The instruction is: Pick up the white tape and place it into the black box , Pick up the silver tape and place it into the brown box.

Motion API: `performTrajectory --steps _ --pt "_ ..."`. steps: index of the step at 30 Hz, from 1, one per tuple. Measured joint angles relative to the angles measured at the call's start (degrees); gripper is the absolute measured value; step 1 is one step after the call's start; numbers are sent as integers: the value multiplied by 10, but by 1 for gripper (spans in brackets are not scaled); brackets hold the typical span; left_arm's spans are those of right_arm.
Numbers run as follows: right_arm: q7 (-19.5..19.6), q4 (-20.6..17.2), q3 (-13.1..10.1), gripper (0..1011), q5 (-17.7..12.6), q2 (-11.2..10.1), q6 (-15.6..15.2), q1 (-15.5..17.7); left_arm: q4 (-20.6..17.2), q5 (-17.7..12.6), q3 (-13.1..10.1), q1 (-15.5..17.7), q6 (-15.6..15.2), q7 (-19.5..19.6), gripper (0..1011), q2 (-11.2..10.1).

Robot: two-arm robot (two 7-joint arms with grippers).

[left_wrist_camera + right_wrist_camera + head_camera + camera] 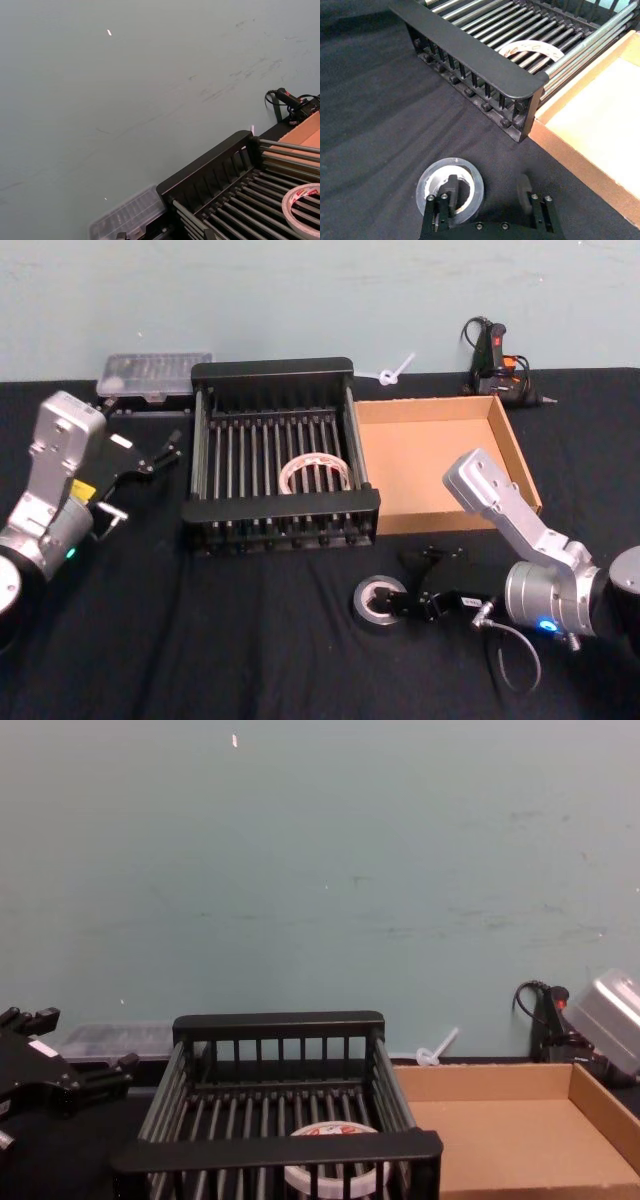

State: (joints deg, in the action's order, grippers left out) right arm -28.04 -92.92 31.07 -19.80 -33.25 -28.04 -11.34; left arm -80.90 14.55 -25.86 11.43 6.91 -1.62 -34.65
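The white tape [315,472] is lying flat on the barred floor of the black box [282,372], so the first half of the task is looking finished. The second half is only beginning. The silver tape [379,601] is resting on the black counter [200,640], in front of the brown box [520,455], which is holding nothing yet. The right gripper [487,192] is sitting low at the roll with its fingers apart: one finger [451,187] is standing in the centre hole, the other finger [524,192] just outside the rim. The left gripper [165,452] is waiting beside the black box, its fingers apart and holding nothing.
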Motion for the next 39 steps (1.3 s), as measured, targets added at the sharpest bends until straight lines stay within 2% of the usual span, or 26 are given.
performTrajectory --steps 1,2,5,6,9,11,12,16,20,34,39 --pt "0 0 0 741 0 0 0 0 0 0 0 0 0 0 1001 0" --pt "0 0 0 741 0 0 0 0 0 0 0 0 0 0 1001 0" --pt "0 0 0 604 0 0 0 0 0 0 0 0 0 0 1001 0" --pt "0 0 0 604 0 0 0 0 0 0 0 0 0 0 1001 0" --pt "0 0 0 481 0 0 0 0 0 0 0 0 0 0 1001 0" --pt "0 0 0 443 0 0 0 0 0 0 0 0 0 0 1001 0" --pt "0 0 0 383 0 0 0 0 0 0 0 0 0 0 1001 0" --pt "0 0 0 255 0 0 0 0 0 0 0 0 0 0 1001 0" --pt "0 0 0 158 0 0 0 0 0 0 0 0 0 0 1001 0" --pt "-5 -4 -3 148 -3 -3 11 2 0 0 0 0 0 0 1001 0" --pt "-1 -13 -14 148 -11 -5 20 4 0 0 0 0 0 0 1001 0"
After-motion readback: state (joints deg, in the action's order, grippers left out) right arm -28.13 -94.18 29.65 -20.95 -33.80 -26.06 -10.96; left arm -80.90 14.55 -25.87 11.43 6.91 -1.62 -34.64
